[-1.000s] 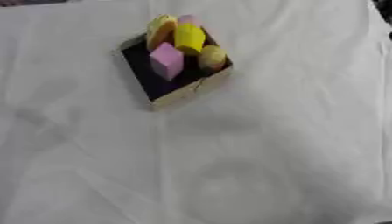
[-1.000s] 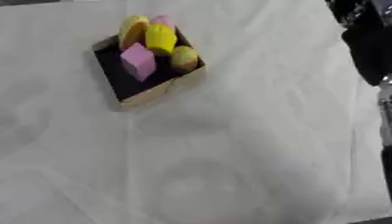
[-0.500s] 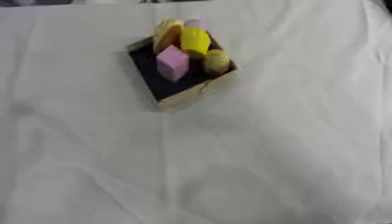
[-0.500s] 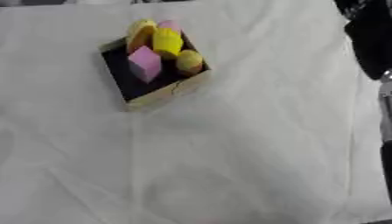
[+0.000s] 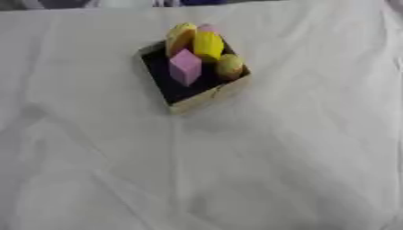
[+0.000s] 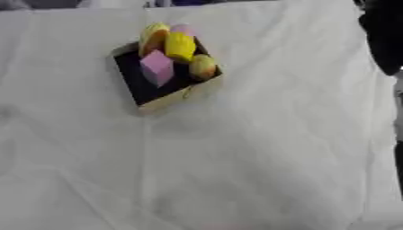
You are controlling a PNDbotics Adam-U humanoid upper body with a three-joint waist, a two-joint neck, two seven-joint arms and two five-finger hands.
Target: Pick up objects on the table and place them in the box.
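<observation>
The desk (image 5: 236,179), draped in a creased white cloth, fills the frame. The box (image 5: 206,96) sits upper centre, holding a pink block (image 5: 185,66), a yellow piece (image 5: 208,45) and 2 or 3 smaller rounded items. Since 1 second ago the camera and both arms shifted; nothing loose remains, so the task looks done. A dark shape at the right eye view's upper right edge may be the right arm (image 6: 383,36); neither hand shows, so their state cannot be told.
</observation>
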